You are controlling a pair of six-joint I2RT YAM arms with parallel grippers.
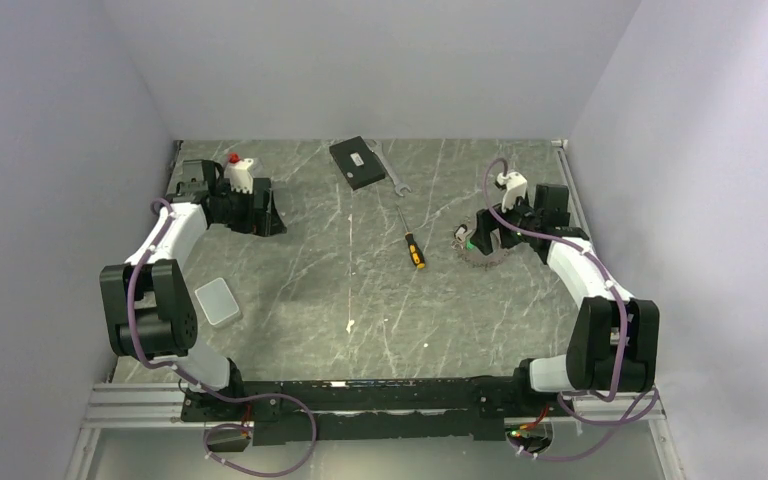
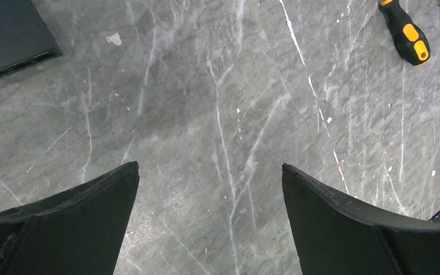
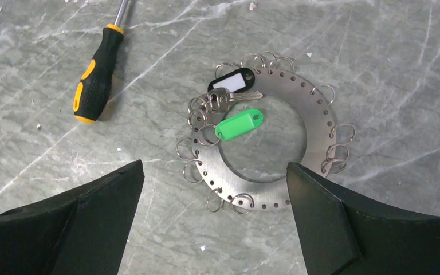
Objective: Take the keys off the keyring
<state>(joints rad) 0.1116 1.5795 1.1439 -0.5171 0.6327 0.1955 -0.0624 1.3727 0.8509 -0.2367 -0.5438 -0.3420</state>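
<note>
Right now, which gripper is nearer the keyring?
Right. The right gripper hangs open over the keyring; the left gripper is open well away on the left side of the table, past the screwdriver.

Grey marbled table [image 1: 290,290], scuffed w/ white streaks. Upper centre: flat black box [image 1: 357,163], silver wrench [image 1: 390,174] just beside it. Mid-frame: yellow-black screwdriver [image 1: 412,243]. Right of it, keyring [image 3: 316,123] lying flat, keys [image 3: 242,96] & green tag [image 3: 239,124] on it. Lower left: pale grey box [image 1: 218,301].
</note>
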